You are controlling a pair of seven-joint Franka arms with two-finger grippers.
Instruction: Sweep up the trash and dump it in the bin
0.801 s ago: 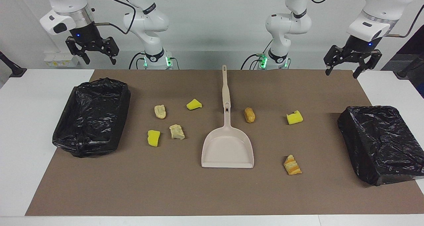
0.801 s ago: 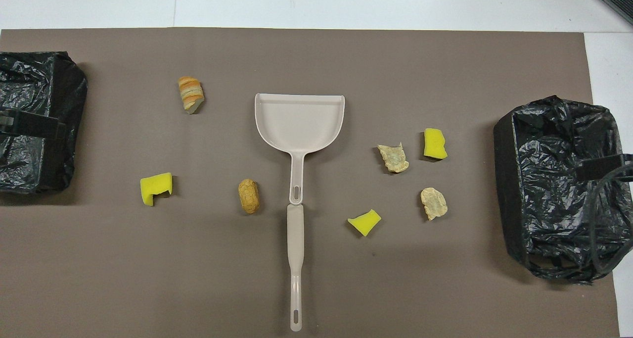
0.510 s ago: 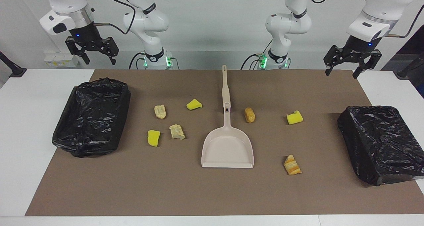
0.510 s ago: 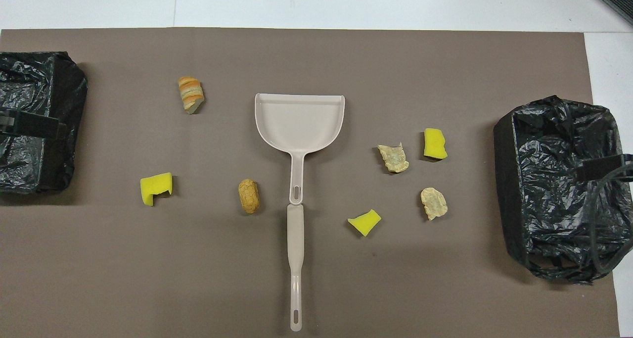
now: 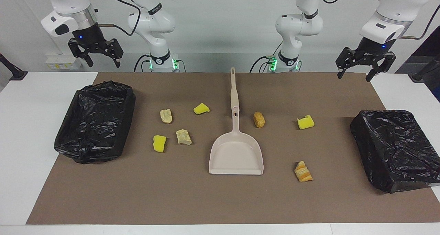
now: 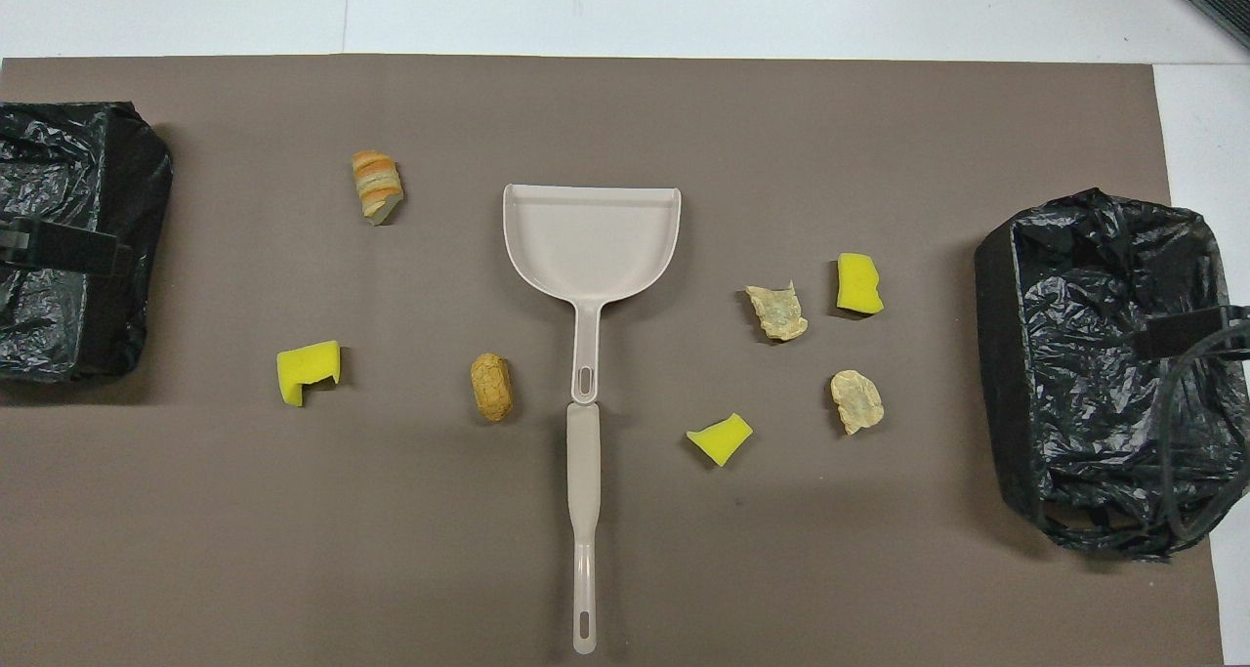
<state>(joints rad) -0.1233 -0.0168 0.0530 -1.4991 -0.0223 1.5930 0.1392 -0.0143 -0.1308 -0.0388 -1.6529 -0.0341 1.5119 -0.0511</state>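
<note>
Several pieces of trash lie scattered on the brown mat. Among them are yellow sponge chunks (image 5: 201, 108) (image 6: 859, 283), pale beige lumps (image 5: 166, 115) (image 6: 777, 312) and tan bread-like pieces (image 5: 259, 119) (image 6: 376, 183). One bin (image 5: 94, 121) lined with a black bag stands at the right arm's end, and another bin (image 5: 395, 149) at the left arm's end. My right gripper (image 5: 96, 57) hangs open and empty, high over the mat's edge by its bin. The left gripper (image 5: 365, 68) hangs open and empty, high over the mat's corner at its own end.
A beige dustpan (image 5: 236, 154) lies mid-mat, its mouth pointing away from the robots. Its long handle (image 6: 584, 511) runs toward them. The trash lies on both sides of the pan. White tabletop (image 5: 34, 131) borders the mat.
Both grippers have stayed still. Nothing on the mat has moved.
</note>
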